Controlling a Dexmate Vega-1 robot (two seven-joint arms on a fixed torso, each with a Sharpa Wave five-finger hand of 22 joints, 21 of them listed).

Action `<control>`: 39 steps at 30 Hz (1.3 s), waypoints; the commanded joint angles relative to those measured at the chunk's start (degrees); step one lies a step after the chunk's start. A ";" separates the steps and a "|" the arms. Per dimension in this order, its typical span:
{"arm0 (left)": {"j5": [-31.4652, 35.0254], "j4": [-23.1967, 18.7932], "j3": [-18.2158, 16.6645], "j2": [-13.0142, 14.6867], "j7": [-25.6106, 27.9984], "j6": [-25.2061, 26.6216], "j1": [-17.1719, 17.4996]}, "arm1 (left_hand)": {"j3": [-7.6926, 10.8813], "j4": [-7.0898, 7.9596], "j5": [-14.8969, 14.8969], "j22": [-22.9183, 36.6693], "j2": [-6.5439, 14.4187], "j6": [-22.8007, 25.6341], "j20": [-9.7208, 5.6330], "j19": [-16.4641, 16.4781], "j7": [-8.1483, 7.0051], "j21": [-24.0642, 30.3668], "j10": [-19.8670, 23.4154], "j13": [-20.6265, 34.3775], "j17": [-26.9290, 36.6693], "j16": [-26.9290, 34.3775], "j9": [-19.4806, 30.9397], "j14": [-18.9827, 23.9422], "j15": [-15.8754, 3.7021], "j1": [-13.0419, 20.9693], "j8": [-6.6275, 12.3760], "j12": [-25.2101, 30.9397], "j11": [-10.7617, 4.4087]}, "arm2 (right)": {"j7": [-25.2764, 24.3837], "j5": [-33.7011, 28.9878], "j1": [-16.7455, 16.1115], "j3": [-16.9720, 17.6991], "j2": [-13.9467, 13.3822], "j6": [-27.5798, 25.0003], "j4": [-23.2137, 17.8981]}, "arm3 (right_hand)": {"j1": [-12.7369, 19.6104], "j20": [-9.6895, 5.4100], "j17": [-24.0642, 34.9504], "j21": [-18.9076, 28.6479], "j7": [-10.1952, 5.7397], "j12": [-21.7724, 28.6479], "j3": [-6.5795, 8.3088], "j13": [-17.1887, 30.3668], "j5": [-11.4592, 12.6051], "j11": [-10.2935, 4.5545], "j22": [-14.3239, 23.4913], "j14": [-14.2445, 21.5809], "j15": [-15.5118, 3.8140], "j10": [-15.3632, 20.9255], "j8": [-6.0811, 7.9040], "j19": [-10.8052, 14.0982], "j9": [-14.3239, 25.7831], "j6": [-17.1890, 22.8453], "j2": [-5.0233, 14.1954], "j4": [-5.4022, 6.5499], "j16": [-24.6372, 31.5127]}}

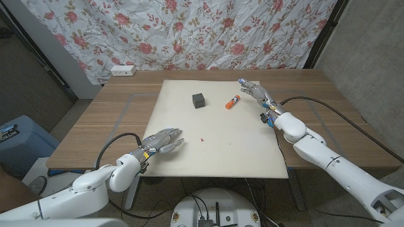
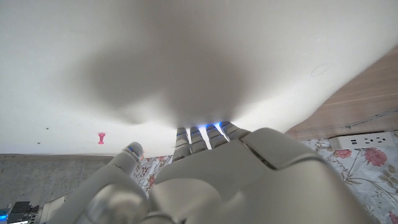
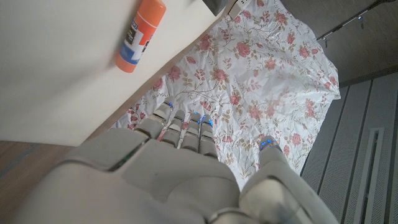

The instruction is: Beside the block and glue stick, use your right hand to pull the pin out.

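A tiny red pin [image 1: 201, 137] stands in the white mat [image 1: 221, 151] near the middle of its front half; in the left wrist view the pin [image 2: 101, 137] looks pink. A black block [image 1: 199, 99] and an orange glue stick [image 1: 231, 101] lie further back on the mat. My right hand [image 1: 255, 91] hovers at the mat's far right edge, just right of the glue stick [image 3: 140, 34], fingers stretched out and holding nothing. My left hand [image 1: 163, 140] is at the mat's front left, fingers apart and empty, a short way left of the pin. Both hands [image 2: 205, 174] [image 3: 186, 168] show their palms to the wrist cameras.
A white power strip [image 1: 122, 70] lies at the table's back left corner. A floral curtain [image 1: 208, 31] hangs behind the table. Black cables [image 1: 328, 107] run over the wood on the right. A blue bin [image 1: 16, 142] stands on the floor at the left.
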 commanded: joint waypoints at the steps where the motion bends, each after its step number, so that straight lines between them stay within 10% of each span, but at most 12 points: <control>1: -0.71 -0.41 -0.20 0.40 -0.06 0.66 0.34 | 0.42 -0.11 0.32 0.22 7.51 1.05 -5.35 0.31 -0.09 0.49 0.60 0.21 0.08 0.09 0.17 0.78 -2.46 0.59 0.20 0.34 -0.21 | -0.10 -6.71 1.28 -1.60 -1.15 1.59 -0.61 | 0.79 0.12 -0.08 0.33 -0.25 0.35 0.19 0.15 -0.13 -0.31 0.13 0.55 -0.08 0.68 0.20 0.40 0.17 0.77 0.15 -0.63 0.33; 39: -1.25 0.23 0.00 1.27 -0.90 -0.73 -0.51 | 1.46 -0.52 0.28 0.11 7.30 2.66 -5.29 1.09 -0.50 0.37 1.69 0.24 -0.03 -0.38 0.16 1.25 -2.55 0.97 -0.02 0.21 -0.22 | 2.60 -25.35 5.06 -5.60 -5.01 1.79 -6.36 | 5.75 0.40 -1.94 0.29 -0.95 0.27 1.77 0.15 -0.32 -0.83 0.08 1.74 -0.04 1.36 0.76 1.30 0.30 3.44 -0.50 -4.89 0.22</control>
